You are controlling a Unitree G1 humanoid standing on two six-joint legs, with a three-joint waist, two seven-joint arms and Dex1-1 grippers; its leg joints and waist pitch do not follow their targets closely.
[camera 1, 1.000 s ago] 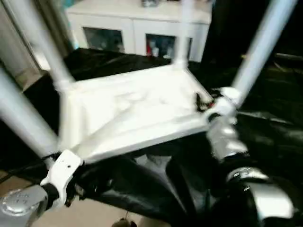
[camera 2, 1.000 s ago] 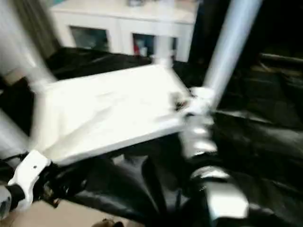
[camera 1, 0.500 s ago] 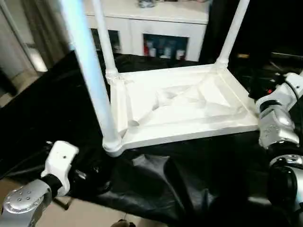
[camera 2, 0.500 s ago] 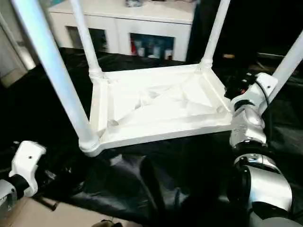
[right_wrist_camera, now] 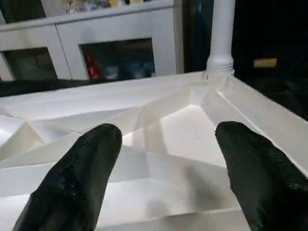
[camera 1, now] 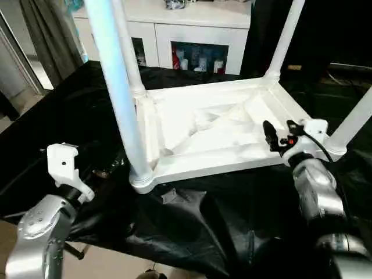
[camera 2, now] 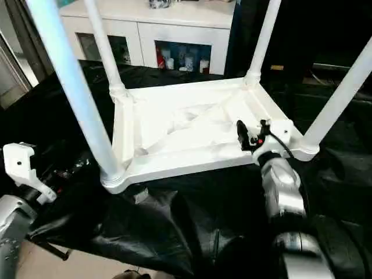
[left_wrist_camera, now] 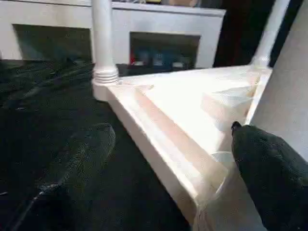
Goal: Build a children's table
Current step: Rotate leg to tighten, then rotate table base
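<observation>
1. The children's table (camera 1: 215, 131) lies upside down at the centre of the frame on a black cloth (camera 1: 192, 226), ribbed underside up.
2. Four white legs (camera 1: 119, 87) rise from its corner sockets, the nearest at the left of centre.
3. The right gripper (right_wrist_camera: 166, 144) sits at the right of the frame over the table's near edge, jaws spread wide and holding nothing.
4. The left gripper (left_wrist_camera: 168, 159) is at the lower left, beside the near-left leg; its jaws are wide apart, with one finger close to that leg.
5. A white cabinet (camera 1: 197, 35) stands along the top of the frame.
</observation>
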